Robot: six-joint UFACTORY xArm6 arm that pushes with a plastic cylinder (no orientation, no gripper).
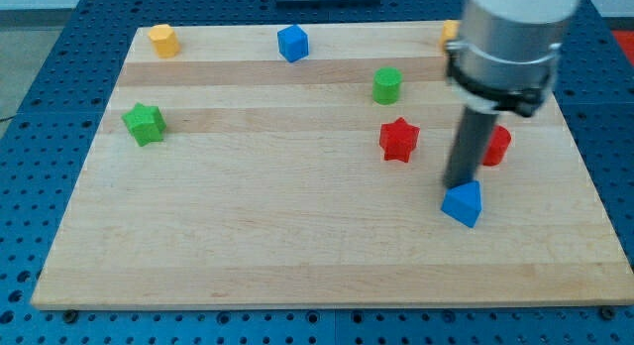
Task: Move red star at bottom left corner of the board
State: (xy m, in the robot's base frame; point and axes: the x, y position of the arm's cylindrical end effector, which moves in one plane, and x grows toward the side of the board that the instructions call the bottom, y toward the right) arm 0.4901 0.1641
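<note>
Right of the tabletop's (248, 266) centre, my tip (457, 184), no pincer fitted, touches the blue block (463, 203), the red star (399, 140) nearby; a careless sweep risks dragging blue along

Wooden surface (297, 256) carrying: yellow block (163, 40), top-left corner; blue cube (292, 43), top edge; yellow block (451, 32), top-right; green cylinder (386, 85); green star (145, 124), left edge; red star (399, 140); red block (496, 147); blue triangular block (463, 203).
</note>
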